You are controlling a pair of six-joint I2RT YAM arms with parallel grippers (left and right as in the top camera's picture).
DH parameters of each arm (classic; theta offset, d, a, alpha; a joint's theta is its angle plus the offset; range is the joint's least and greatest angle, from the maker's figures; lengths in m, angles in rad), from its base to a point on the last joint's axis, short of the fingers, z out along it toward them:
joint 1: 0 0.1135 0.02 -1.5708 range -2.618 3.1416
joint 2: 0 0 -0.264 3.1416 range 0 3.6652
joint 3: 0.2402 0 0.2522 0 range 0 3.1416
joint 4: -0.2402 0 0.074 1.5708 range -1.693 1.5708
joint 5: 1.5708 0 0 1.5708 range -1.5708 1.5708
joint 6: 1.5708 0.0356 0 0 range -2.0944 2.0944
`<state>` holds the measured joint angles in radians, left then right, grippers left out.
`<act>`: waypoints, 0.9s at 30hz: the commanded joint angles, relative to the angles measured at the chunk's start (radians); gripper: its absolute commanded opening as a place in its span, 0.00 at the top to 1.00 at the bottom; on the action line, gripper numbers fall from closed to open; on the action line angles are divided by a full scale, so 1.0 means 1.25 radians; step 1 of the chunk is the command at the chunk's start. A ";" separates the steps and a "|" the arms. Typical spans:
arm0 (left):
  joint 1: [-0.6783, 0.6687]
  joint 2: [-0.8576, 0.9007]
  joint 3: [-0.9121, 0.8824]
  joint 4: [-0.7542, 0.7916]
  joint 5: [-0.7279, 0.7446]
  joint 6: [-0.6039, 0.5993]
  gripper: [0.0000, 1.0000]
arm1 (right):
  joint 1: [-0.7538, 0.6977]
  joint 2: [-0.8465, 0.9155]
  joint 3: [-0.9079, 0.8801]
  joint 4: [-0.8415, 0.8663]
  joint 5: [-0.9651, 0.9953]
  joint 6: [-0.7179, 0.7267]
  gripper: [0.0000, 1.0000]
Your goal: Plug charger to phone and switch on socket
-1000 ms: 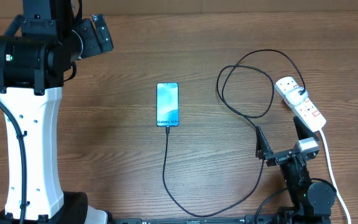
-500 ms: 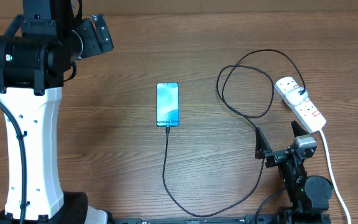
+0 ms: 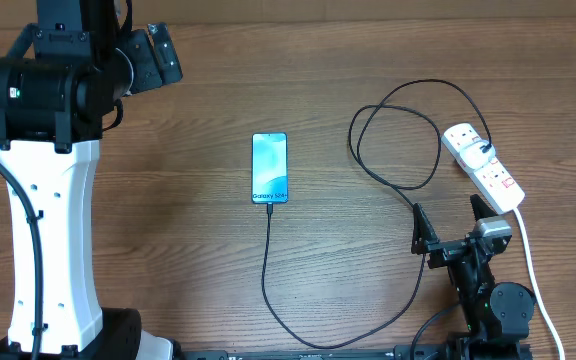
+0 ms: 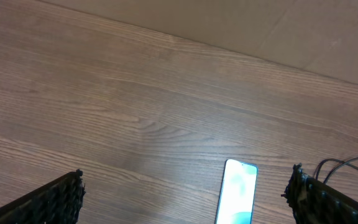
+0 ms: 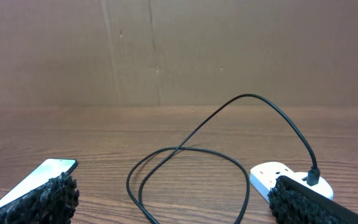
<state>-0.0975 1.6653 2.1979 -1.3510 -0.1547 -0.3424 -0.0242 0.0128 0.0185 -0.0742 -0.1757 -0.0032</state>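
Observation:
The phone (image 3: 270, 167) lies flat mid-table with its blue-teal screen lit; it also shows in the left wrist view (image 4: 237, 194) and the right wrist view (image 5: 47, 169). The black charger cable (image 3: 266, 270) meets the phone's lower edge, runs toward the front, loops right and ends at a black plug (image 3: 484, 150) seated in the white socket strip (image 3: 486, 168). The right wrist view shows the cable loop (image 5: 185, 158) and the socket (image 5: 277, 177). My right gripper (image 3: 445, 207) is open and empty, just in front of the socket. My left gripper (image 3: 158, 52) is raised at the far left, open and empty (image 4: 185, 183).
The socket's thick white cord (image 3: 530, 262) runs along the right side toward the front edge. The left arm's white column (image 3: 53, 240) stands at the left. A brown board wall (image 5: 179, 50) stands behind the wooden table.
My right arm has shifted slightly, its gripper still open. The phone, cable, socket and left arm have not moved.

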 commanded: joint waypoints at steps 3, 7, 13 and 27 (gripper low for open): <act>-0.001 -0.002 -0.002 0.001 -0.010 -0.016 0.00 | 0.006 -0.008 -0.008 0.003 0.005 0.005 0.00; -0.001 -0.002 -0.002 0.001 -0.010 -0.016 0.00 | 0.006 -0.008 -0.008 0.003 0.005 0.005 0.00; -0.001 -0.002 -0.002 0.001 -0.010 -0.016 0.00 | 0.006 -0.008 -0.008 0.003 0.005 0.005 0.00; -0.001 -0.002 -0.002 -0.010 -0.011 -0.009 0.00 | 0.006 -0.008 -0.008 0.003 0.005 0.005 0.00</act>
<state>-0.0975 1.6653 2.1979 -1.3510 -0.1547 -0.3424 -0.0242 0.0128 0.0185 -0.0738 -0.1753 0.0002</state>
